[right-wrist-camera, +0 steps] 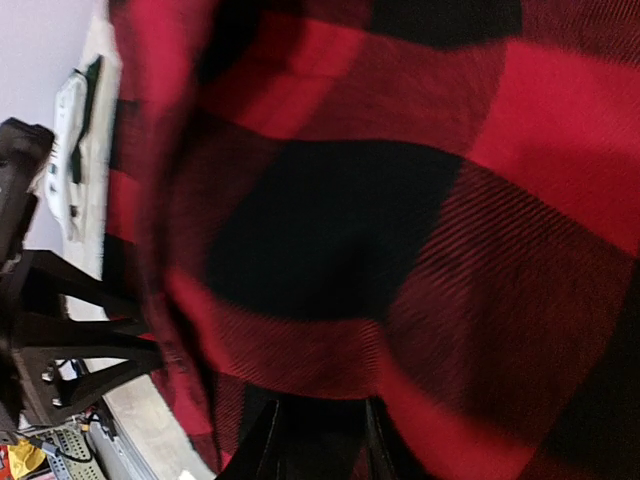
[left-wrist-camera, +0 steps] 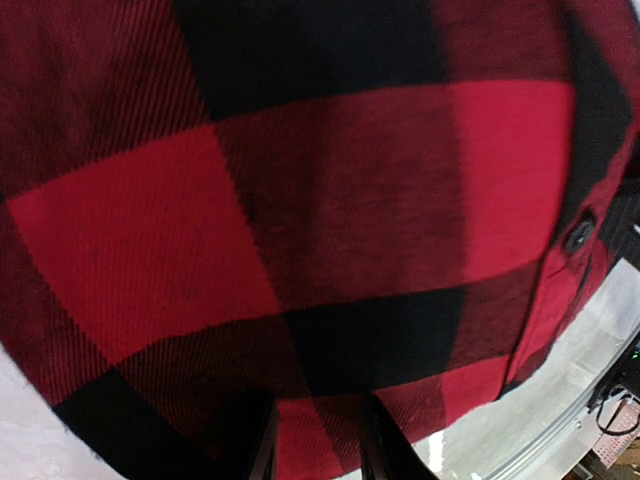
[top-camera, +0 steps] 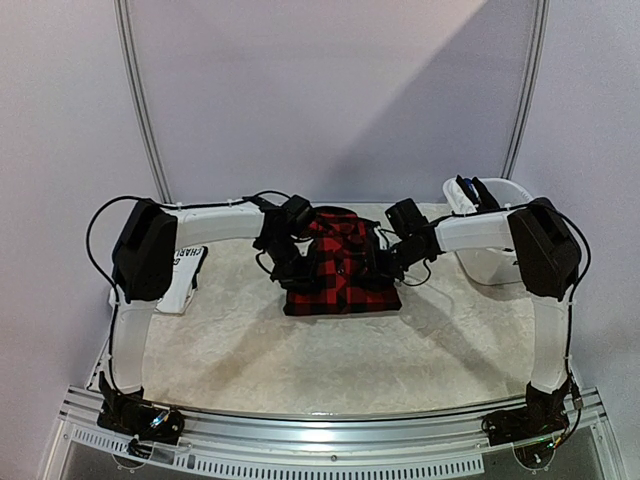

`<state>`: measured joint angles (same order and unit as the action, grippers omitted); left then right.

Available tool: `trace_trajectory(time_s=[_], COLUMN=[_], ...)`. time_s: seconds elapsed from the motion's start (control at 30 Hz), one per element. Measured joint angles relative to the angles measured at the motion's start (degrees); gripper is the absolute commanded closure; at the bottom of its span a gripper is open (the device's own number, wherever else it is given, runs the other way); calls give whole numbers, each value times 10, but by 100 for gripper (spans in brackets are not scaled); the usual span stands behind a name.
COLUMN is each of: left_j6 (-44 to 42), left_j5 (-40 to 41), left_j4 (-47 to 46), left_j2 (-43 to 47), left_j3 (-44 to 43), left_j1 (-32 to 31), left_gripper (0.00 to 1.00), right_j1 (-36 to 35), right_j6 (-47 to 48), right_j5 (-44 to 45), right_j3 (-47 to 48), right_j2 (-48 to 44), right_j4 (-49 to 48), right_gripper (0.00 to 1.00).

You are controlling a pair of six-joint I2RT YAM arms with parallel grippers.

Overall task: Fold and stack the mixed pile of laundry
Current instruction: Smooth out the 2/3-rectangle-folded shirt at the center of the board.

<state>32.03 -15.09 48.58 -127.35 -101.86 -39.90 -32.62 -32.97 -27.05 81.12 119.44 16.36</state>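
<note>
A red-black plaid shirt (top-camera: 340,275) lies in the middle of the table, its far part raised in a fold between my two grippers. My left gripper (top-camera: 290,262) is at the shirt's left side and my right gripper (top-camera: 385,262) at its right side. Plaid cloth (left-wrist-camera: 300,220) fills the left wrist view and runs down between the fingers of the left gripper (left-wrist-camera: 320,440). In the right wrist view the plaid (right-wrist-camera: 400,200) hangs in front of the tips of the left gripper. The rest of the laundry pile is mostly hidden.
A white tub (top-camera: 492,255) stands at the back right with dark and blue pieces (top-camera: 470,190) sticking out. A folded white garment with black print (top-camera: 185,268) lies at the left under my left arm. The table's front rail (top-camera: 320,425) runs along the bottom.
</note>
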Motion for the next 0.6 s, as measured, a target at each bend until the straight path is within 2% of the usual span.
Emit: trace_trajectory(time_s=[0.23, 0.37, 0.6], left_j6=[12, 14, 16], left_j5=[-2, 9, 31], left_j4=[-51, -59, -27], left_j2=[27, 45, 66], left_j3=[100, 127, 118], left_j1=[-10, -20, -32], left_gripper=[75, 75, 75], right_j1=[0, -3, -15], right_j6=[-2, -1, 23], right_j5=[-11, -2, 29], right_j3=[-40, -43, 12], right_j2=[18, 12, 7], right_j4=[-33, -31, 65], right_gripper=[76, 75, 74])
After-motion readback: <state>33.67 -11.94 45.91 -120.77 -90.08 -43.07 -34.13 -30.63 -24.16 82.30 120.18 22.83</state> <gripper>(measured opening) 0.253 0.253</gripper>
